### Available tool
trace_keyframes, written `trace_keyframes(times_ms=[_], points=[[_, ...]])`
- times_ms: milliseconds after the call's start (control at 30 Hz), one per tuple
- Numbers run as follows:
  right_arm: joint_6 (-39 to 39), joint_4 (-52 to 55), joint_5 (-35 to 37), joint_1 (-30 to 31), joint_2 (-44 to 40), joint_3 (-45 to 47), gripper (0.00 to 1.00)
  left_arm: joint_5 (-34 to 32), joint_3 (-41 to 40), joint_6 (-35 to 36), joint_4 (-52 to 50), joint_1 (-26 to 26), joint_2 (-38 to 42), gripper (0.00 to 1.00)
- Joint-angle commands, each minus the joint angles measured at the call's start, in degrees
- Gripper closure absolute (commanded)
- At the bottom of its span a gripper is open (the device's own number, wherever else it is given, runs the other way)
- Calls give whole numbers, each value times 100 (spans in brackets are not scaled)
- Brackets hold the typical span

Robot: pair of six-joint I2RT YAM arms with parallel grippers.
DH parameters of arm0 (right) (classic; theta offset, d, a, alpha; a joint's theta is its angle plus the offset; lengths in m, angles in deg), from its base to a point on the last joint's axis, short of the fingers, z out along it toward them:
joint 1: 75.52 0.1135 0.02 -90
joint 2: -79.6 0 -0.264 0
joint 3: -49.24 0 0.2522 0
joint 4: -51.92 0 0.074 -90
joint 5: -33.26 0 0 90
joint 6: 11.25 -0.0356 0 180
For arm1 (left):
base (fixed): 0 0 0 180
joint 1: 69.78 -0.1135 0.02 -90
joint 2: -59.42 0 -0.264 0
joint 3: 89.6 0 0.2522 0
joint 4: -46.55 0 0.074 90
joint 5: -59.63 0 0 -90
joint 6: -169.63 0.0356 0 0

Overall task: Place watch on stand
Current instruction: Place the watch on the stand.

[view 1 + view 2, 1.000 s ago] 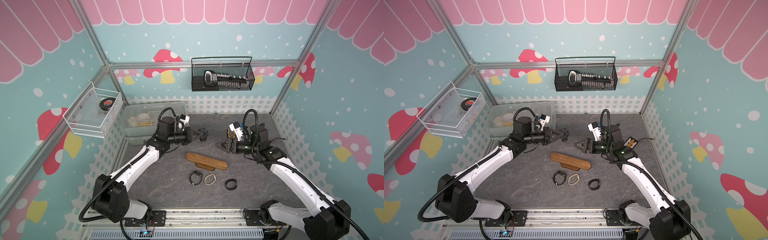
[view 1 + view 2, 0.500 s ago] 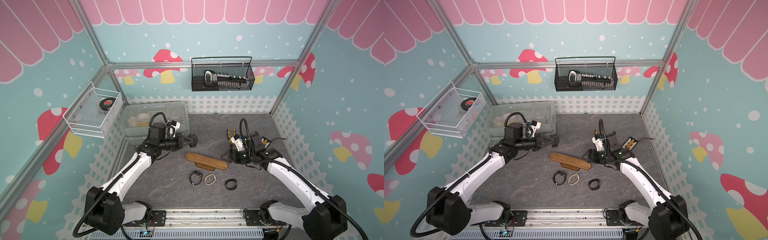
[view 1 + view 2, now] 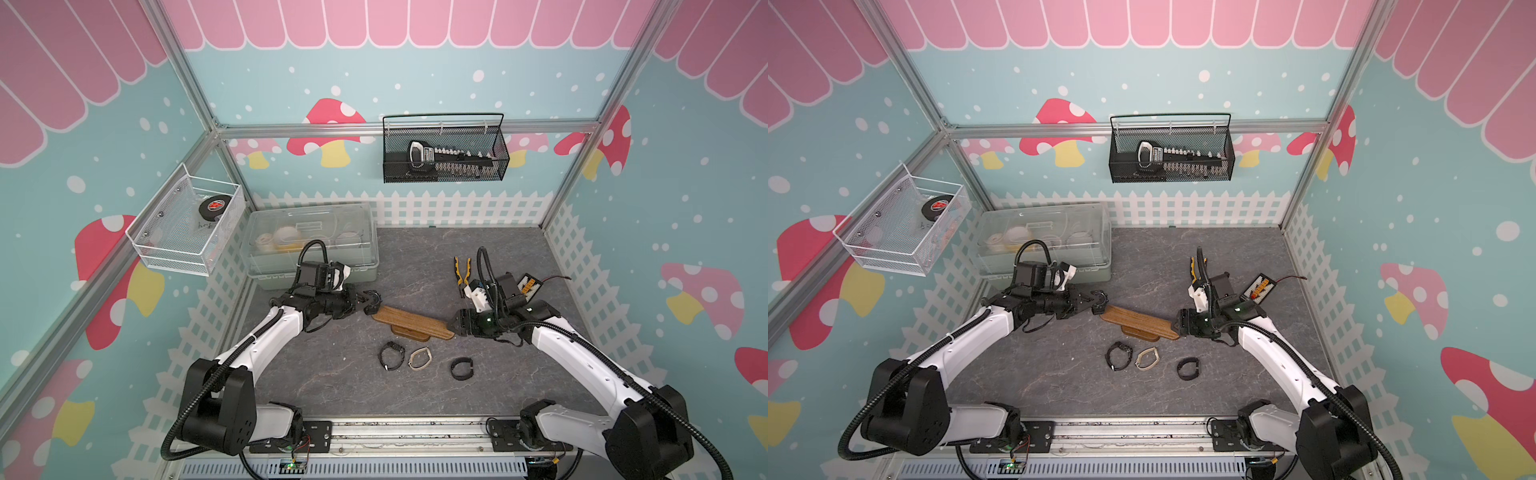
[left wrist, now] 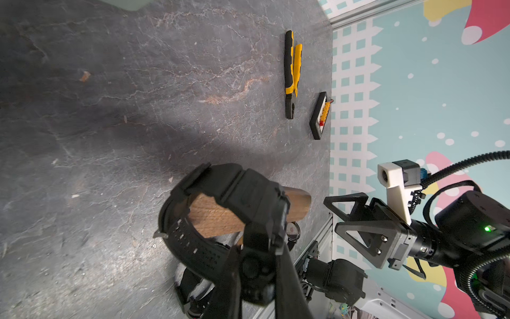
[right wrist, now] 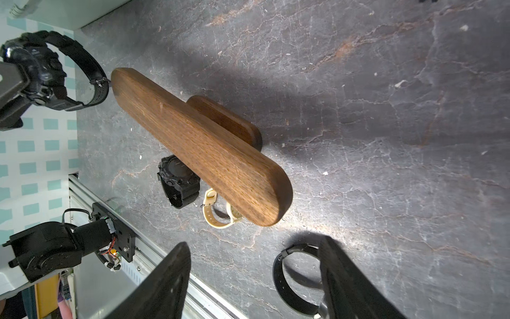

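The left gripper (image 3: pixel 365 305) is clamped on the case of a black watch (image 3: pixel 372 302), holding it off the grey stone-patterned worktop (image 3: pixel 415 257) right at the left end of the wooden stand (image 3: pixel 411 322). From the left wrist, the buckled strap of the watch (image 4: pixel 234 193) forms a loop, and the end of the stand (image 4: pixel 215 215) shows through it. From the right wrist, the strap of the watch (image 5: pixel 55 71) reaches only to the tip of the stand (image 5: pixel 198 143), where it appears to touch it without going around it. The stand sits slanted near the middle of the worktop, its long bar resting on a smaller base. The right gripper (image 3: pixel 455 326) hangs low just off the bar's other end with its jaws spread and nothing between them; the pictures do not show whether it touches the wood. The right wrist view shows the right gripper (image 5: pixel 255 243) with the bar's rounded end ahead of the fingertips. Three more pieces lie on the worktop in front of the stand: a second black watch (image 3: pixel 391 356), a beige watch (image 3: pixel 419 358) and a black band (image 3: pixel 462 368). Yellow-handled pliers (image 3: pixel 461 270) and a small black connector board (image 3: pixel 528 286) lie behind the right arm. A clear plastic box (image 3: pixel 311 245) stands in the back left corner.
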Motion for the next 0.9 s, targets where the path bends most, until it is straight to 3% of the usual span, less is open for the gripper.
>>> trace_keyframes(times_ms=[0, 433, 600, 867], points=[[134, 178, 75, 13, -25, 100, 28, 114, -40, 94, 171, -32, -100, 100], [96, 150, -82, 13, 97, 88, 29, 32, -273, -36, 513, 31, -467, 100], [116, 96, -218, 13, 251, 69, 37, 54, -250, -78, 598, 156, -617, 100], [129, -12, -381, 13, 475, 71, 41, 23, -212, -182, 701, 497, -854, 100]])
